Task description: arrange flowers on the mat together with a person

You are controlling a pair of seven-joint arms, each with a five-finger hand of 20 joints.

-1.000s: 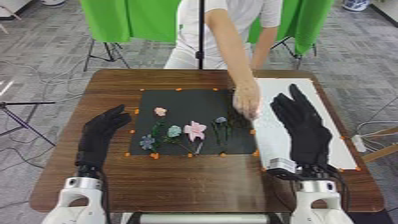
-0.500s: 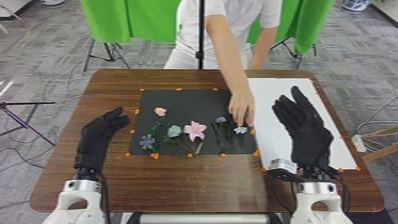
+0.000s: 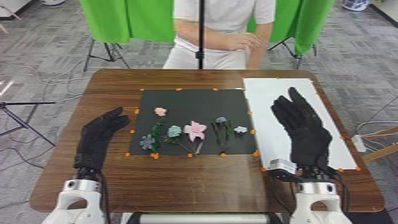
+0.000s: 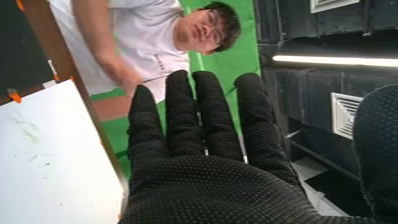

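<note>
In the head view, a black mat (image 3: 191, 105) lies on the table with several flowers. A small peach flower (image 3: 160, 111) tops a green stem at the left, above a blue-grey flower (image 3: 147, 142). A pale blue-green flower (image 3: 174, 131) and a larger pink flower (image 3: 195, 130) lie at the middle. Farther right are a bluish flower (image 3: 221, 120) and a small white-blue one (image 3: 240, 129). My left hand (image 3: 100, 131) is open left of the mat. My right hand (image 3: 303, 129) is open over the white sheet, its straight fingers also visible in the right wrist view (image 4: 213, 185).
A white sheet (image 3: 266, 100) lies right of the mat, on the brown table (image 3: 204, 182). Orange tape pieces mark the mat's edges. A person sits beyond the far edge, arms drawn back from the table. A thin dark pole (image 3: 201, 30) stands in front of the person.
The person's hand set the small white-blue flower down at the mat's right side, let it go and withdrew to the body. Both of my hands have stayed almost where they were.
</note>
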